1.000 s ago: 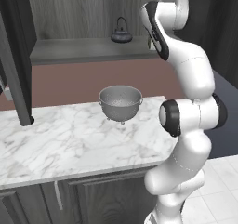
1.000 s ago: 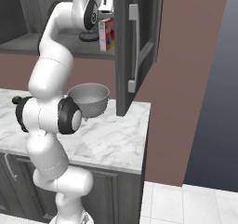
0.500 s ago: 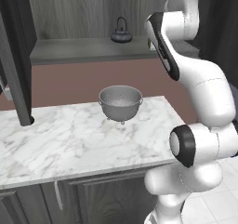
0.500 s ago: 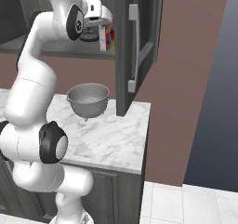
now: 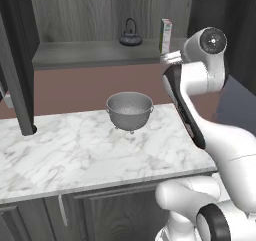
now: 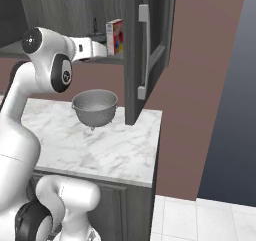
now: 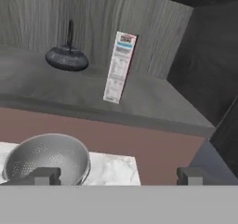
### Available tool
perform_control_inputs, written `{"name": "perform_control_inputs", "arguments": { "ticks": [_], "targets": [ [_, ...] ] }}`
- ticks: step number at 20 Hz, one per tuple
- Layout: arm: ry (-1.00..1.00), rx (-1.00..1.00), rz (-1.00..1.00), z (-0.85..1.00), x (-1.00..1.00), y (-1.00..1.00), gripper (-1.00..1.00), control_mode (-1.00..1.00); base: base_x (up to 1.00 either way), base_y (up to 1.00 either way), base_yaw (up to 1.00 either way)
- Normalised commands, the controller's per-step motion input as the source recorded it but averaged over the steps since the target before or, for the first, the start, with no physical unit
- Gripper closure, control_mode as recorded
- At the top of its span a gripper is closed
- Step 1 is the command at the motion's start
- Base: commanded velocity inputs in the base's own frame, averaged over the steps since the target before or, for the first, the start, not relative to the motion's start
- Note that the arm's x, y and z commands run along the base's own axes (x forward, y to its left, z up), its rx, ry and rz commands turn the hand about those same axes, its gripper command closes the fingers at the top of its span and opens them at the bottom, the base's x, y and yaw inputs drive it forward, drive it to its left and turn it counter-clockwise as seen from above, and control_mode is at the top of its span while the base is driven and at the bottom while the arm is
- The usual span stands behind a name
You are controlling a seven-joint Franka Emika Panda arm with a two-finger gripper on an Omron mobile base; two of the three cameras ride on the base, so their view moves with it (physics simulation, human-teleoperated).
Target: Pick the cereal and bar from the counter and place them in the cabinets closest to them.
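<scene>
Hand view: fingers point(image 7: 46, 175) spread wide apart, holding nothing, above the colander point(image 7: 46, 159) on the marble desk point(image 7: 114, 169). Beyond, the cereal box point(image 7: 119, 66) stands upright on the cabinet shelf point(image 7: 139, 102), beside a kettle point(image 7: 67, 56). Right base view alone shows the box's red face point(image 6: 115, 36); the open cabinet door point(image 6: 147, 50) hides the shelf's end.

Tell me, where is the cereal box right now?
The cereal stands upright on the cabinet shelf, right of the black kettle in the hand view, above the colander.

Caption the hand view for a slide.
Open gripper faces the cereal standing upright on the cabinet shelf beside a kettle, colander below.
</scene>
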Motion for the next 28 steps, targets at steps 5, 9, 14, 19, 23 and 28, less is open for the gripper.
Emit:
{"name": "perform_control_inputs", "arguments": {
  "ticks": [5,9,14,19,23,28],
  "targets": [
    [-0.01,0.00,0.00,-0.35,-1.00,0.00,-1.00,-1.00,0.00,0.00,0.00],
    [0.05,0.00,0.00,-0.17,-1.00,0.00,-1.00,-1.00,0.00,0.00,0.00],
    [0.21,-0.01,0.00,-0.34,-0.89,0.04,-1.00,-1.00,0.00,0.00,0.00],
    [0.40,0.01,0.01,-0.24,-0.53,0.01,-1.00,-1.00,0.00,0.00,0.00],
    [0.18,0.00,0.00,-0.17,-0.23,0.06,-1.00,-1.00,0.00,0.00,0.00],
    [0.00,0.00,0.00,0.00,0.00,0.00,-1.00,1.00,-0.11,0.00,0.00]
  ]
}}
